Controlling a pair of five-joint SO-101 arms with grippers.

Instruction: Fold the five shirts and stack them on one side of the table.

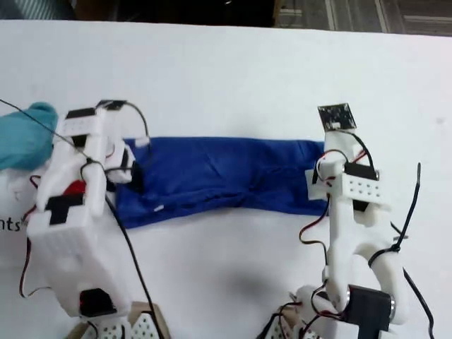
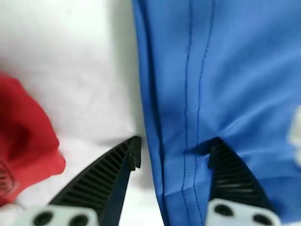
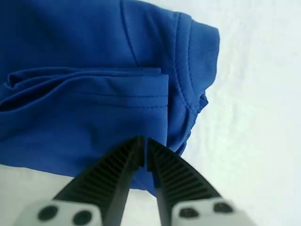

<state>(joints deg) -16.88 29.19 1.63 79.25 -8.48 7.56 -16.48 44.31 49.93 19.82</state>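
Observation:
A blue shirt [image 1: 219,176] lies folded into a long band across the middle of the white table [image 1: 226,78]. My left gripper [image 2: 174,150] is open at the band's left end, one finger on the table and the other on the blue cloth [image 2: 225,70] beside its stitched hem. At the right end, my right gripper [image 3: 145,143] is shut, its tips just over the edge of the shirt [image 3: 84,103] near the collar; the cloth there lies in creased layers. A red shirt [image 2: 23,141] sits bunched close to the left gripper.
A crumpled teal shirt [image 1: 25,134] lies at the table's left edge. The left arm's body [image 1: 70,219] and the right arm's body [image 1: 353,240] stand at the near edge. Bare table stretches behind the blue shirt.

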